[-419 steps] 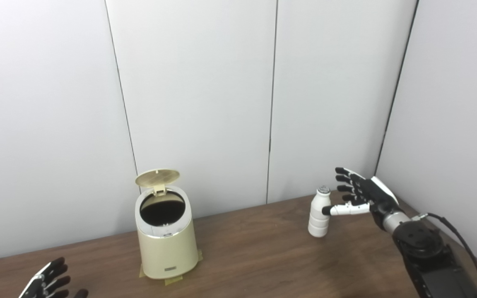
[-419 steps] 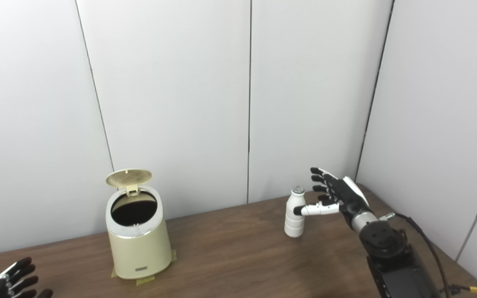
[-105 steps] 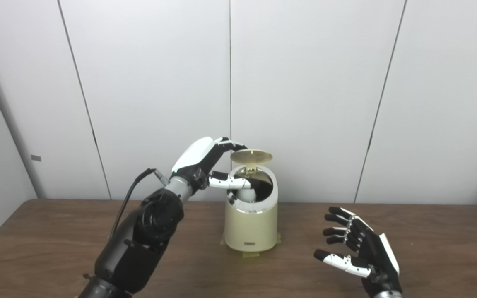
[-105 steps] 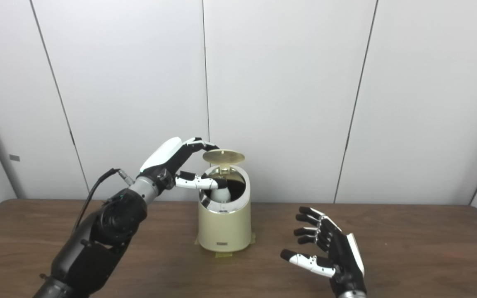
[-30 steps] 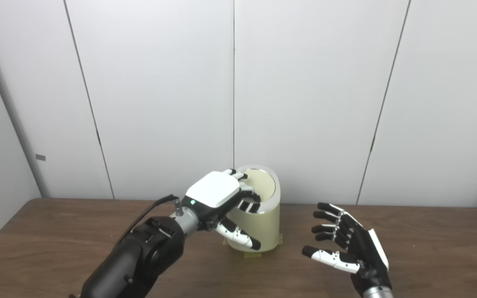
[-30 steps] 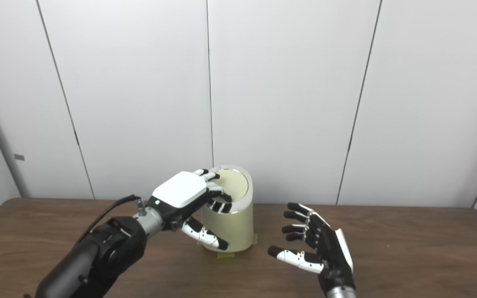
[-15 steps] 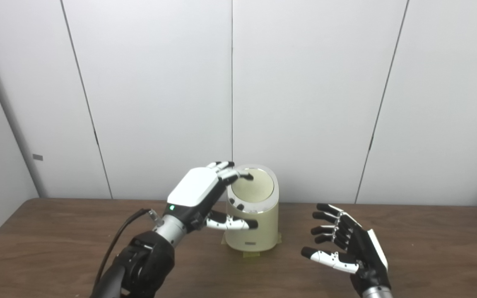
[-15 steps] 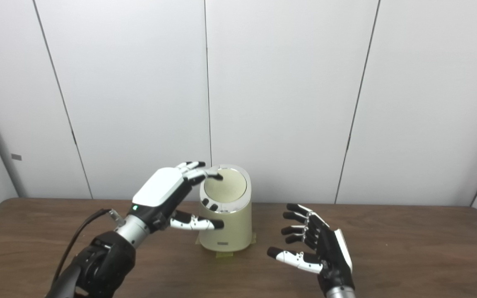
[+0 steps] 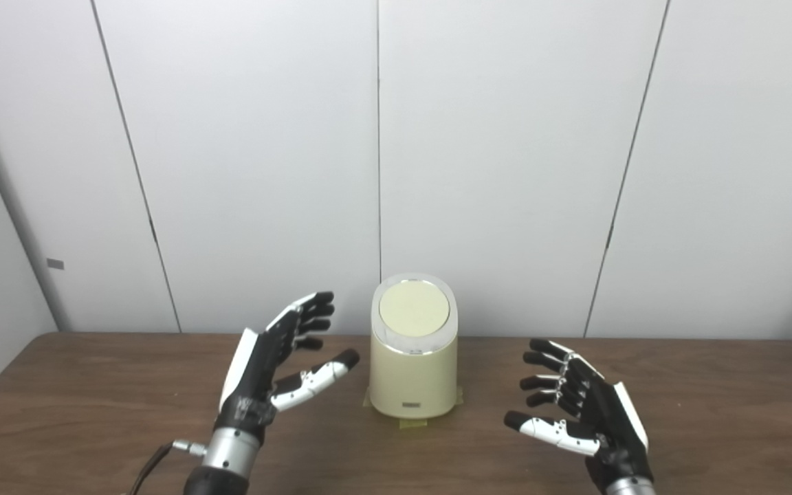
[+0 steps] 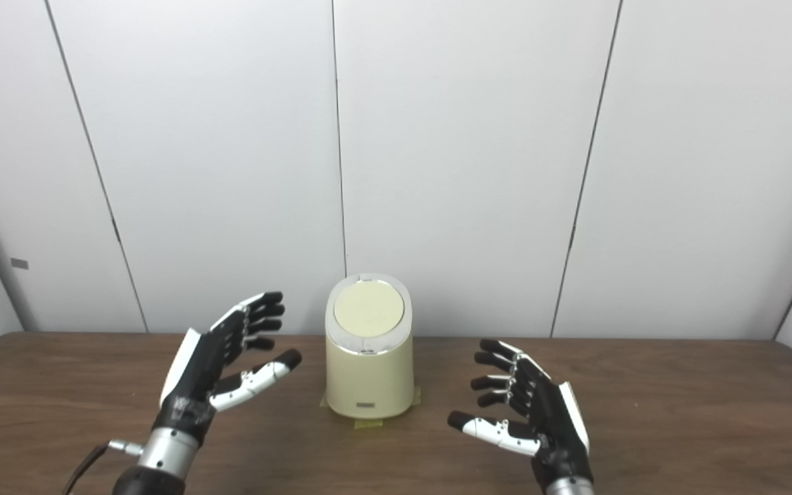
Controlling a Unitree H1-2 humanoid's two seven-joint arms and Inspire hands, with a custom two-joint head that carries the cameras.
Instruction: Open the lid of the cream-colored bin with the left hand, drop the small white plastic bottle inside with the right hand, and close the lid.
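My left hand [image 9: 269,364] is off the bin [image 9: 413,375] now; half a second ago its fingers were draped over the lid [image 9: 414,309], and now it hovers to the left of the bin in the lower left of the frame, clear of it, fingers spread wide and holding nothing. My right hand [image 9: 585,409] sits in the lower right much as it did then, palm turned inward, fingers apart, empty too. The lid lies flat and closed, a smooth matte cream disc ringed by a shiny silver rim. A few seconds back it stood tipped up with the small white bottle showing in the opening; the bottle is out of sight now. The bin itself is a rounded cream cylinder, slightly wider at the base, glossy, with a small dark label low on its front. It stands at the centre of the dark wood-grain table [image 9: 726,405], yellowish tape [image 9: 413,423] peeking out under its foot. Pale flat wall panels [image 9: 506,158] with thin dark seams fill the upper frame.
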